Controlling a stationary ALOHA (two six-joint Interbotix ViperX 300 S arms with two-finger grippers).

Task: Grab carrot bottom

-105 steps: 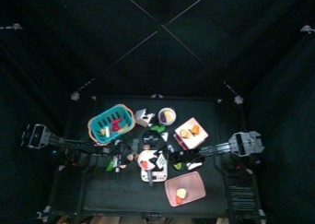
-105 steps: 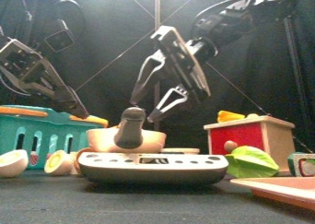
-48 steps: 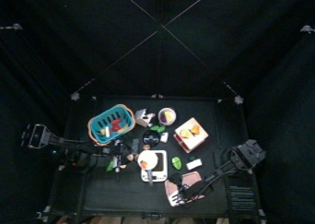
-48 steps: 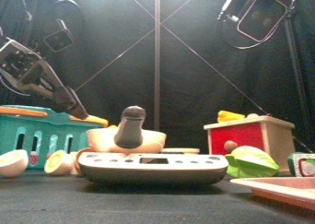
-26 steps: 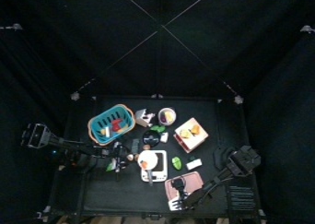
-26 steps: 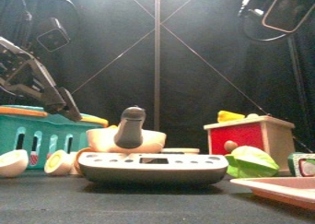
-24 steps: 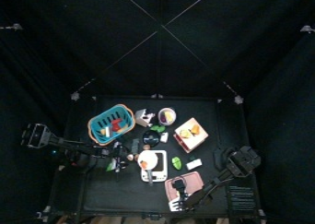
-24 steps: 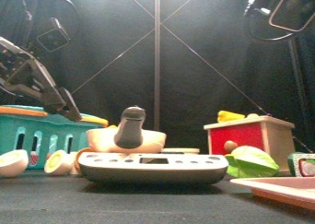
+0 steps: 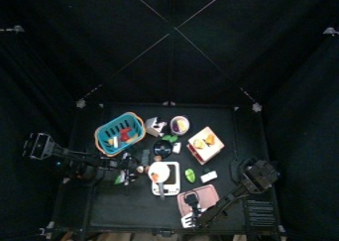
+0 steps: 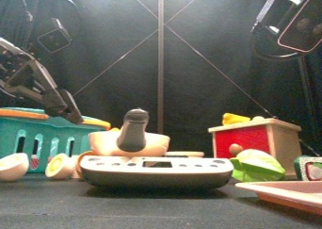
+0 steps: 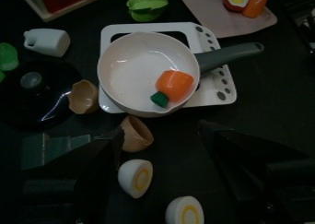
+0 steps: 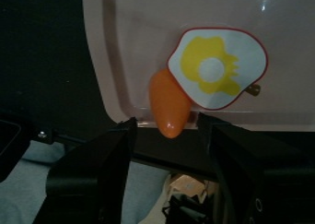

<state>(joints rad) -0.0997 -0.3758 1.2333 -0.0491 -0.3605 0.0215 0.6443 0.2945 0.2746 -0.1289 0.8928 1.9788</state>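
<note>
On your left, the left pincer (image 11: 154,140) hovers to the left of the pan (image 11: 145,73) at the bench's middle, its jaws apart and holding nothing. Leave that arm out of this.

Near it you can count one pan with one orange-and-green piece (image 11: 174,84) in it, two empty eggshell halves (image 11: 84,96), two cut egg halves (image 11: 135,177) and one white cup (image 11: 47,41).

On the right, at the front of the bench, there is one salmon-pink tray (image 12: 129,39), and it carries one fried egg (image 12: 215,65) and one carrot (image 12: 169,105). The carrot lies at the tray's edge with its upper end touching the egg. The right pincer (image 12: 167,124) stands over it, jaws apart, one on each side of the carrot and neither gripping it.

Here is what I think could go wrong:
- If you close too high, one jaw may catch the egg's rim and drag both pieces.
- If you come down crooked, a jaw tip may land on the tray's lip and tilt the tray.
- A nudge may also roll the carrot off the edge onto the bench.
</note>
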